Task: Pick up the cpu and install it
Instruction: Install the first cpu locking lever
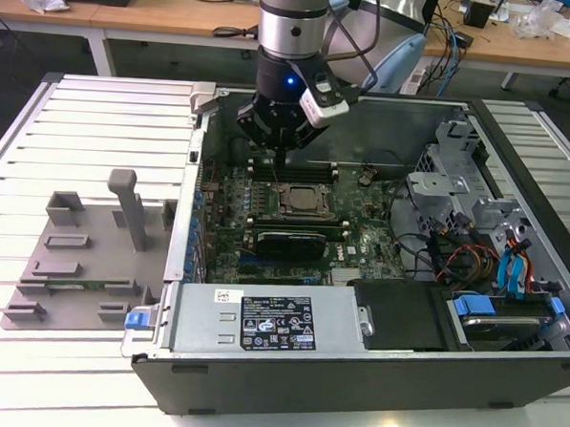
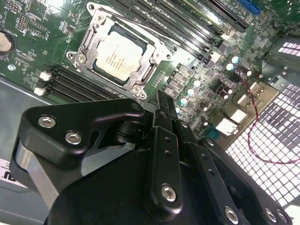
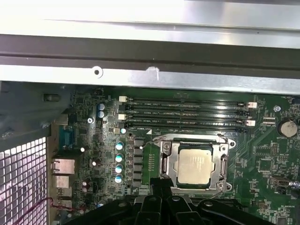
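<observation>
One cpu [image 3: 195, 166], one computer case [image 1: 353, 370], one fixture plate [image 1: 72, 269].

An open computer case [image 1: 506, 378] is lying on a slatted white table [image 1: 99, 118], with its green motherboard [image 1: 360, 246] sitting beneath the tool. Black memory slots [image 3: 187, 115] are running across the board just beyond the tool's tip, and a round coin battery [image 3: 287, 127] is resting beside them. A grey fixture plate [image 1: 82, 260] with upright posts is standing well apart from the tool, outside the case.
</observation>
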Tool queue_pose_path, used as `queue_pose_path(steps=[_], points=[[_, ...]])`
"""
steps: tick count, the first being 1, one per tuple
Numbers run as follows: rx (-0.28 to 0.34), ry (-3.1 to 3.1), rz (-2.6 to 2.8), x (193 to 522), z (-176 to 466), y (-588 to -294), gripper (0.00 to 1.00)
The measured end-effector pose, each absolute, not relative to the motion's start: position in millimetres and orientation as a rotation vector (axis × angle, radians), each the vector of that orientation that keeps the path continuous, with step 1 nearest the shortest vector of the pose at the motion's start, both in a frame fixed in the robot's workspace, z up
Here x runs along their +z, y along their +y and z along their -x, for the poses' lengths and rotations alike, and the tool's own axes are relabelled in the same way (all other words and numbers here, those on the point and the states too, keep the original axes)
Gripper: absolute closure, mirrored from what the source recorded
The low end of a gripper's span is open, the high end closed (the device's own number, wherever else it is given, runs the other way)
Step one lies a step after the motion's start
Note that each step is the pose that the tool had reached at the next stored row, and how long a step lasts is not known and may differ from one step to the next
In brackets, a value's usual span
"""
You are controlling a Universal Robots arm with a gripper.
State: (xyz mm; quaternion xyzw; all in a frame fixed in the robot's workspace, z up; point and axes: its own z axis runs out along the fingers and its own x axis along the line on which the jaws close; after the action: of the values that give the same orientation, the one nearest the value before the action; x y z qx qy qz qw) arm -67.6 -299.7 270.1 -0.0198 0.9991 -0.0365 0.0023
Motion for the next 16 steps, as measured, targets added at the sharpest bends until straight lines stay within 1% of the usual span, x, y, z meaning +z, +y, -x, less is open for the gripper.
queue_pose_path(steps=[11, 16], points=[[-0.114, 3.134, 0.062, 268, 72, -294, 0.89], [-0.114, 3.134, 0.062, 263, 85, -290, 0.89]])
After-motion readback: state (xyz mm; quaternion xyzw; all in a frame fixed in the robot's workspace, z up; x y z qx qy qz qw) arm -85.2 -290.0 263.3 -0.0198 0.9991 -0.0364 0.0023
